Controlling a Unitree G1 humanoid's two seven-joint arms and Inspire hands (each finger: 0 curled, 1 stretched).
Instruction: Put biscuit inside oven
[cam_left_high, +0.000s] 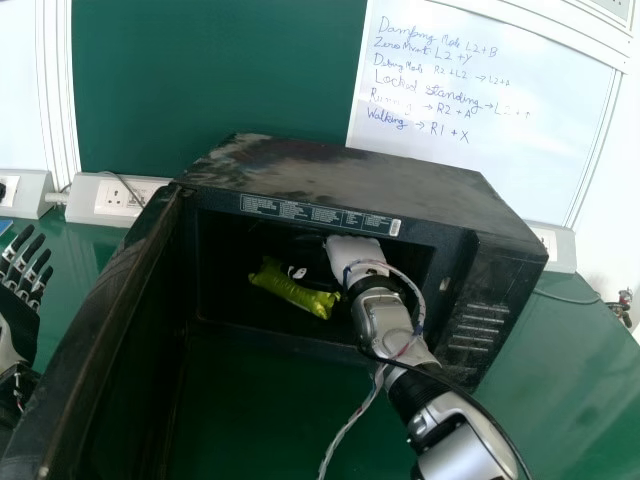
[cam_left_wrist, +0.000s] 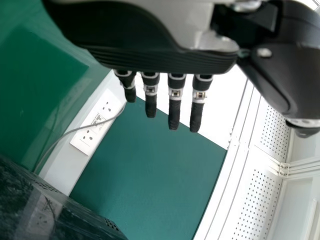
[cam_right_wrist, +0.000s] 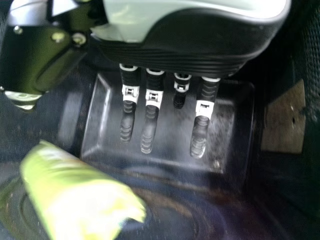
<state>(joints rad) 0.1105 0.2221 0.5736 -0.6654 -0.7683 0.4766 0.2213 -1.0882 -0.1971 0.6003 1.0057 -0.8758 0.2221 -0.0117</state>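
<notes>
My right hand (cam_left_high: 356, 256) reaches into the black oven (cam_left_high: 360, 180) through its open front, its back uppermost. Beside it, on the left, the yellow-green biscuit packet (cam_left_high: 294, 287) lies inside the oven. In the right wrist view the right hand (cam_right_wrist: 150, 115) has its fingers extended, and the biscuit packet (cam_right_wrist: 80, 195) is apart from them on the oven floor. My left hand (cam_left_high: 22, 270) is at the left edge, outside the oven door, and in the left wrist view the left hand (cam_left_wrist: 174, 102) has straight fingers holding nothing.
The oven door (cam_left_high: 110, 310) stands open on the left, between the left hand and the cavity. The oven rests on a green table (cam_left_high: 570, 350). Sockets (cam_left_high: 120, 198) and a whiteboard (cam_left_high: 480, 110) are behind it. Cables hang along the right forearm.
</notes>
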